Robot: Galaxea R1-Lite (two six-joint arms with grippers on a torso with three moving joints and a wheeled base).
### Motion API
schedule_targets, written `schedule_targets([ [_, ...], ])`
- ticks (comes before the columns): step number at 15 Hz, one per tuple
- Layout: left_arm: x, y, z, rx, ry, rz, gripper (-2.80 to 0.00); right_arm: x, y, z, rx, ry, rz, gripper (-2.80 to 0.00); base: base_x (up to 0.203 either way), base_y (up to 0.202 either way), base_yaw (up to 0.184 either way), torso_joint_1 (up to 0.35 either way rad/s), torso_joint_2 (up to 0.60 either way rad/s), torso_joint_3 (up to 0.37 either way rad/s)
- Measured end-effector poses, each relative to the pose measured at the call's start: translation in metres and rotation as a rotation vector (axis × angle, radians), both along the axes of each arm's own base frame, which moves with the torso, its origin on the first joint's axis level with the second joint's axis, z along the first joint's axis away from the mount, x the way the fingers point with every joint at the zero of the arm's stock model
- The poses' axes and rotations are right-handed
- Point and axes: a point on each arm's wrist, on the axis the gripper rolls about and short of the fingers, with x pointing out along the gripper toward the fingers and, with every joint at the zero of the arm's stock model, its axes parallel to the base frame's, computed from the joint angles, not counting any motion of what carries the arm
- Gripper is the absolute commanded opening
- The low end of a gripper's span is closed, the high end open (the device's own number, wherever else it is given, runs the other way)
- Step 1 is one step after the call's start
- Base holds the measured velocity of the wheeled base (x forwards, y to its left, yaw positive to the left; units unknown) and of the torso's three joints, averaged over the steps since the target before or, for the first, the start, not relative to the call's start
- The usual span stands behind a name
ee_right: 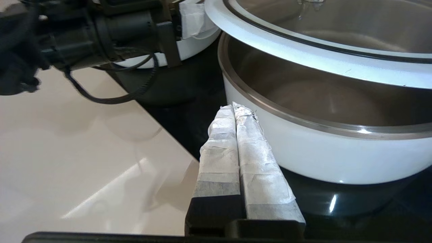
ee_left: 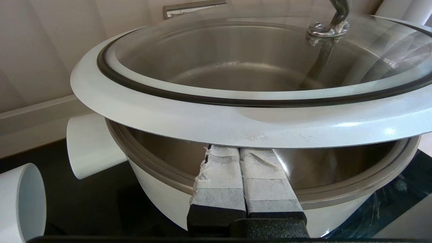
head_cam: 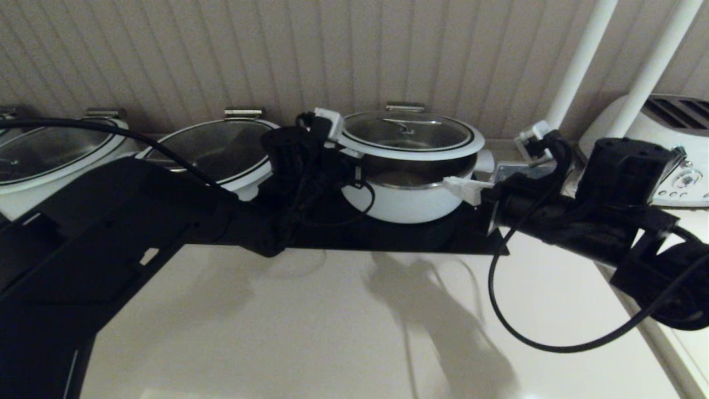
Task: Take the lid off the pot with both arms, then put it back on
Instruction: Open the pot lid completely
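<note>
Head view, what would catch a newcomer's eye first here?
The lid hangs raised above the pot on the black cooktop, a clear gap between them. The left gripper is under the lid's rim, fingers shut; the right gripper is shut beside the pot's opposite wall. Two wider lidded pots stand to its left.

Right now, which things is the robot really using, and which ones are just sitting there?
In use:
- the lid, held up above the pot
- the pot
- left end effector, shut, tips under the lid's white rim
- right end effector, shut, beside the pot

Just sitting there:
- two wider pots with glass lids
- toaster
</note>
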Motion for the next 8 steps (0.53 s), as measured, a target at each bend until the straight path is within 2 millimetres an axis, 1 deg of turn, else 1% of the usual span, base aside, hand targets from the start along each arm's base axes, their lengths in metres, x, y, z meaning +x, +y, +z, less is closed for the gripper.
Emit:
schedule_targets([
  [5,0.000,0.000,0.000,0.002,0.002,0.000,-2.80,0.020,0.008,-0.018,0.004,-0.016,-0.006,-2.80,0.000,0.000,0.000,0.000,0.00,0.000],
  [8,0.000,0.000,0.000,0.003,0.005,0.000,-2.80,0.033,0.013,-0.021,0.007,-0.022,-0.009,-2.80,0.000,0.000,0.000,0.000,0.00,0.000],
])
